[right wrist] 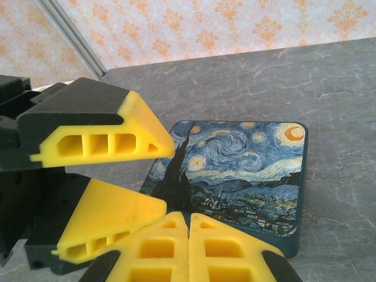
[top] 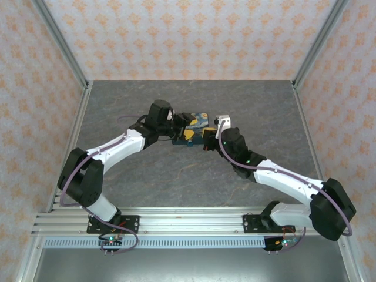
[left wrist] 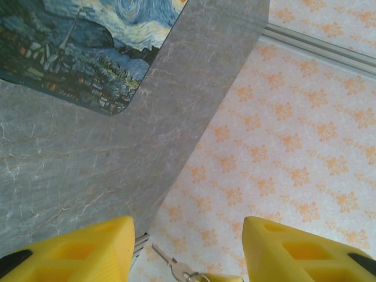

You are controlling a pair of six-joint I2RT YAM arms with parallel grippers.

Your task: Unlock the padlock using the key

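Presently, left hand (left wrist: 188,229) released, key (left wrist: 175,267) between its spread fingers (left wrist: 88,247), seemingly poised to take it. Nearby, right hand (right wrist: 188,223) clenched above box (right wrist: 247,170).

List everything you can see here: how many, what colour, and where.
picture box: one, blue and yellow starry-night print, on the middle of the table.
key: one, silver, low between the fingers of the left gripper; whether it is gripped cannot be told.
table: one, grey marbled, under everything.
walls: three, pale with orange pattern, at the far and side edges.
mounting rail: one, silver, at the near edge under the arm bases.
left gripper: one, yellow fingers on black, jaws apart, above the box.
right gripper: one, yellow fingers, shut, tips close below the left gripper's fingers.
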